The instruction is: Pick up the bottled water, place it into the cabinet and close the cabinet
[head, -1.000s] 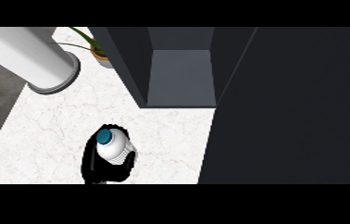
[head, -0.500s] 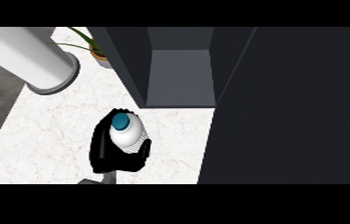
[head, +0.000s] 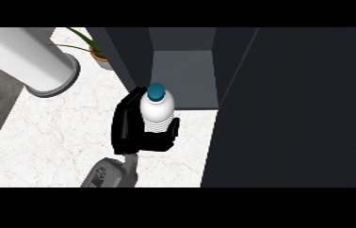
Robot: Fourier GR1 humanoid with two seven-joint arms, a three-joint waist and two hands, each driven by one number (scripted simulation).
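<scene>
Since a moment ago the hand (head: 132, 128) has carried the bottle (head: 156, 110) farther from the near edge, up to the mouth of the cabinet (head: 182, 78), and its grey forearm now shows behind it. Which hand it is I cannot tell for sure; only one shows, left of centre. Its black fingers curl round the bottle's lower half, the blue cap tilted toward the opening. Open door (head: 285, 109) fills the right. Far left on the marble counter (head: 55, 137) stand a white cylinder (head: 38, 64) and a small potted plant (head: 94, 50).
</scene>
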